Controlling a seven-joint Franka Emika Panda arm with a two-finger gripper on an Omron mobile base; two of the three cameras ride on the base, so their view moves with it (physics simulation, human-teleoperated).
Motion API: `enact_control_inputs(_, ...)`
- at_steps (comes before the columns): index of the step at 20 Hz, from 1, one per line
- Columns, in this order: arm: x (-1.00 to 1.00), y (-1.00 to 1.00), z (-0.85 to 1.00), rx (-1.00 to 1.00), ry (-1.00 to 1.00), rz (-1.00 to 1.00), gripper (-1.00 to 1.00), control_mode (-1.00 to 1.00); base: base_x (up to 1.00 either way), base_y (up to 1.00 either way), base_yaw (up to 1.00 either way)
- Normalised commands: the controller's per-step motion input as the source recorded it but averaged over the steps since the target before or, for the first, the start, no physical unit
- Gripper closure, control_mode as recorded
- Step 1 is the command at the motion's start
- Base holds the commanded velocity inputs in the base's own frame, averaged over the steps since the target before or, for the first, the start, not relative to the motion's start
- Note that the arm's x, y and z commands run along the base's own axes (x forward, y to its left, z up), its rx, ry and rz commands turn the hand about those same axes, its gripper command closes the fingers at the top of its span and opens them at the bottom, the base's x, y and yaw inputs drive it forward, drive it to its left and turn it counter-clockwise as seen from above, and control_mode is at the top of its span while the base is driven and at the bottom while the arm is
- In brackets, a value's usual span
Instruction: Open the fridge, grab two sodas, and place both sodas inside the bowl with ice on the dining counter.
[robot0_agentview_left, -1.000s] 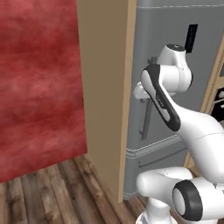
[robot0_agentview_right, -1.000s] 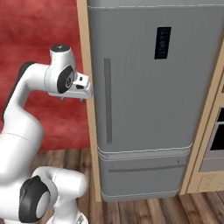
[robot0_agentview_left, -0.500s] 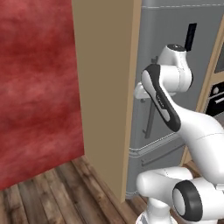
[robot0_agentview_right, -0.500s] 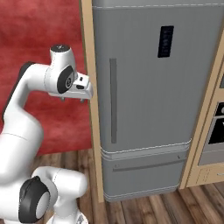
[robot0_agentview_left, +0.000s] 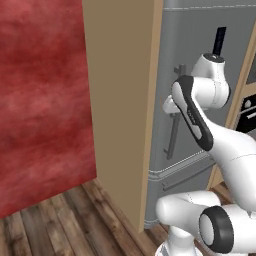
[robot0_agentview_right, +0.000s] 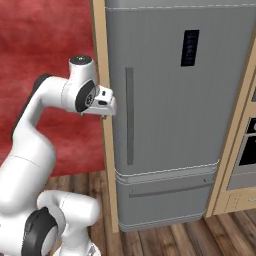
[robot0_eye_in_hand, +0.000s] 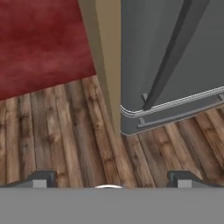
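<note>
While the fridge (robot0_agentview_right: 175, 100) is shut, its door flush above the bottom drawer (robot0_agentview_right: 167, 192), the task stands at its first step: reaching for the long vertical handle (robot0_agentview_right: 129, 116). The pincer (robot0_agentview_right: 106, 102) hangs out in front of the fridge, still some way from the handle, not touching; its fingertips (robot0_eye_in_hand: 43, 178) stand wide apart and hold nothing. In the hand view it looks down past the handle toward the wooden floor (robot0_eye_in_hand: 57, 131). By judgement, the next move calls for shifting the pincer toward the handle until the bar lies between the fingers, closing, then pulling the door outward. The tan wood surround (robot0_agentview_right: 102, 125) lies ahead of the hand, not close against it. A red wall (robot0_agentview_right: 45, 60) stands behind, and an oven front (robot0_agentview_right: 247, 145) flanks the fridge on the right.
</note>
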Motion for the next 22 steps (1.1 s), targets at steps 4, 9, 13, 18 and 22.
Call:
enact_control_inputs(4,0.0,-0.73,-0.46,0.01,-0.21,0.07,-1.0,-1.0,0.0,0.0,0.0)
enact_control_inputs(9,0.0,-0.5,-0.45,0.09,-0.34,0.17,-1.0,-1.0,0.0,0.0,0.0)
enact_control_inputs(13,0.05,-0.23,-0.33,0.14,-0.37,0.21,-1.0,-1.0,0.0,0.0,0.0)
enact_control_inputs(18,0.19,-0.07,-0.23,0.17,-0.3,0.19,-1.0,-1.0,0.0,0.0,0.0)
enact_control_inputs(22,0.23,-0.03,-0.16,0.15,-0.27,0.15,-1.0,-1.0,0.0,0.0,0.0)
